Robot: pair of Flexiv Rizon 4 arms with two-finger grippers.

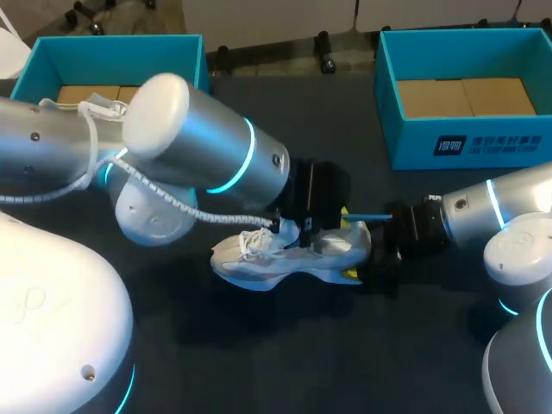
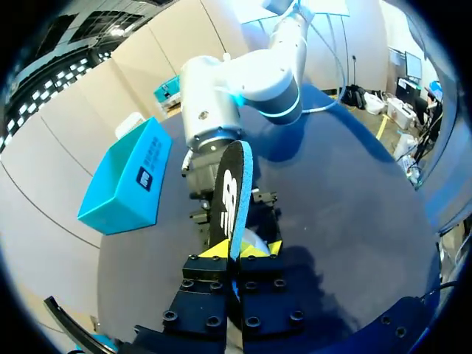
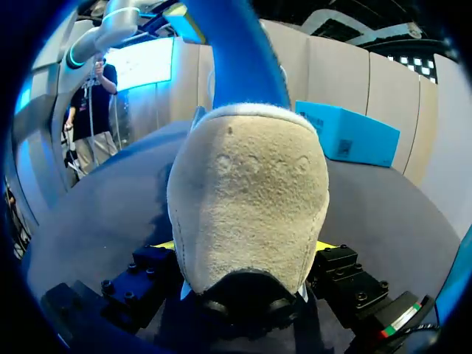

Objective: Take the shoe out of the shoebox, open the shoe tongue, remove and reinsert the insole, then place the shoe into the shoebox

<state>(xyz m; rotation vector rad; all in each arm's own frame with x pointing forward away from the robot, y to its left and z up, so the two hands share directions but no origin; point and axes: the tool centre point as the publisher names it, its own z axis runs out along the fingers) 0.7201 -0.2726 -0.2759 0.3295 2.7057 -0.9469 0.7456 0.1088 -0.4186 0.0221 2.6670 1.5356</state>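
A wide table with a matte, dark charcoal top fills nearly all of the head view, its far edge running straight across. The light on it is soft and even, with a fainter, darker pool of shadow near the centre. In the left wrist view the tabletop looks blue-grey with a broad dull sheen. In the right wrist view the tabletop is smooth grey-blue.
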